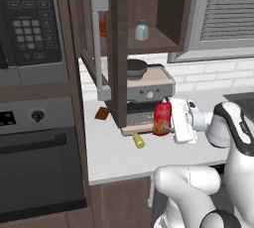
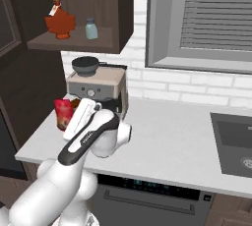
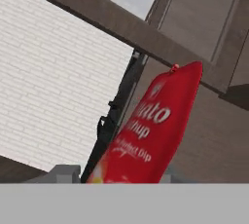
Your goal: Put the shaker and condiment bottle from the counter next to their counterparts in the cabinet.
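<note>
Condiment bottle (image 1: pixel 161 116): bright red, white lettering, yellowish patch low on the label. Shaker (image 1: pixel 138 141): yellow. Counter (image 1: pixel 124 157): white. Cabinet (image 1: pixel 119 33): dark brown wood, grey bar handle (image 1: pixel 100 46). Shelf shaker (image 1: pixel 142 30): pale blue-grey, grey cap. Thin bottle (image 2: pixel 59 21): orange-red. Wall: white brick.

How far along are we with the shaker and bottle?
Nothing is shelved yet. The gripper is at the red bottle, apparently gripping it, still low by the coffee machine. The yellow shaker lies tipped on the counter. Both must still go beside their counterparts in the cabinet.
</note>
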You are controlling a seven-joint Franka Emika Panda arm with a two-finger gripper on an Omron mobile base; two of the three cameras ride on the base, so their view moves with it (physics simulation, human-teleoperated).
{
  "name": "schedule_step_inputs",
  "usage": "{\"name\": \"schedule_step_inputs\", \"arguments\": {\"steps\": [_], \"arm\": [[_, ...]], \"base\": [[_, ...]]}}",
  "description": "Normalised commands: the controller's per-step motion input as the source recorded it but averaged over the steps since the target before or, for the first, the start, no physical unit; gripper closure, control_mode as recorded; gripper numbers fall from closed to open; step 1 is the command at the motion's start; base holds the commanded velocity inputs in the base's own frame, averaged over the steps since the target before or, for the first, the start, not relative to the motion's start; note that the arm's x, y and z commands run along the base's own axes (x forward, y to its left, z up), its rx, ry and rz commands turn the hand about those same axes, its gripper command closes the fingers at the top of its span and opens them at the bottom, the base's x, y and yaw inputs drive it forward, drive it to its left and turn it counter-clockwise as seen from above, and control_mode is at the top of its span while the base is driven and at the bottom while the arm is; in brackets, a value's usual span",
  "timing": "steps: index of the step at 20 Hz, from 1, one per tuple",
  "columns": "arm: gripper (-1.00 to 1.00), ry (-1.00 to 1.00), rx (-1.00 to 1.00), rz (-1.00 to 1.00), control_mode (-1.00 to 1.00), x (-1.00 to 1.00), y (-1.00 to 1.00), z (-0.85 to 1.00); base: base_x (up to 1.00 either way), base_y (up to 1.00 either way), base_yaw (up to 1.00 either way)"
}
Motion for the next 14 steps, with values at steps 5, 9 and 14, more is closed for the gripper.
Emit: {"name": "schedule_step_inputs", "arguments": {"steps": [5, 9, 14], "arm": [[1.00, 0.00, 0.00, -0.07, -1.00, 0.08, 0.00, 0.73], [1.00, 0.00, 0.00, -0.08, -1.00, 0.12, 0.00, 0.68], [1.00, 0.00, 0.00, -0.08, -1.00, 0.10, 0.01, 0.62]], "base": [[0.00, 0.00, 0.00], [0.00, 0.00, 0.00], [0.00, 0.00, 0.00]]}}
